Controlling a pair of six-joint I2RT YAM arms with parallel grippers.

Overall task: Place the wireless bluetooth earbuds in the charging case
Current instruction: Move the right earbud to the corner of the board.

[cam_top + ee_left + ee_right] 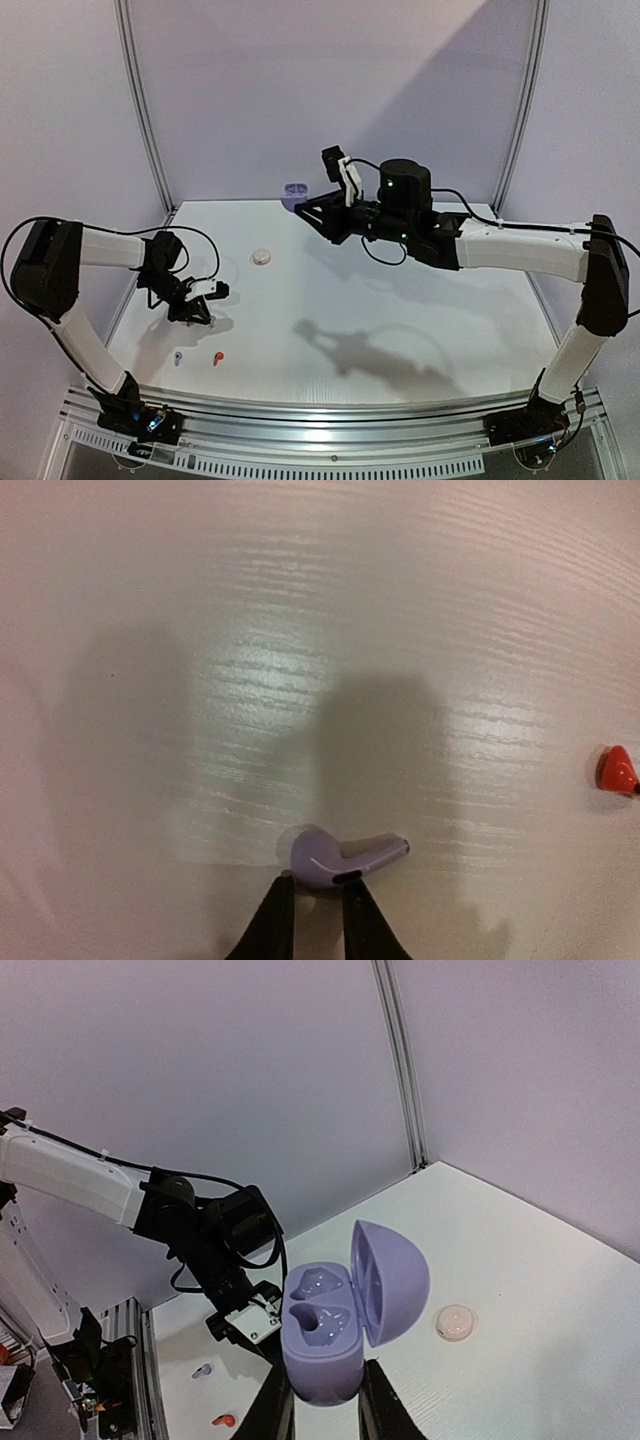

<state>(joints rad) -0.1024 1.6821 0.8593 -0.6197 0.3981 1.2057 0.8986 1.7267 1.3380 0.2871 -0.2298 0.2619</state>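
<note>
Lavender earbud (335,855) in the closed left tool (318,883), white table (300,630) behind; red-orange earbud (615,770) at right edge.

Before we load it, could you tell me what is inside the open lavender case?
The lavender case, in the right gripper, shows two empty moulded sockets; its lid's inside is mostly turned away.

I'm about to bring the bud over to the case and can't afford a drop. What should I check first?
1. Grip: the left claw pinches the lavender earbud at its head: ok.
2. Hold: the right claw clamps the charging case low on its body: ok.
3. The lid stands open: ok.
4. Both sockets look empty: ok.
5. Earbud's side matches a socket: cannot tell.
6. Clearance over the white round case lying between the arms: cannot tell.
</note>
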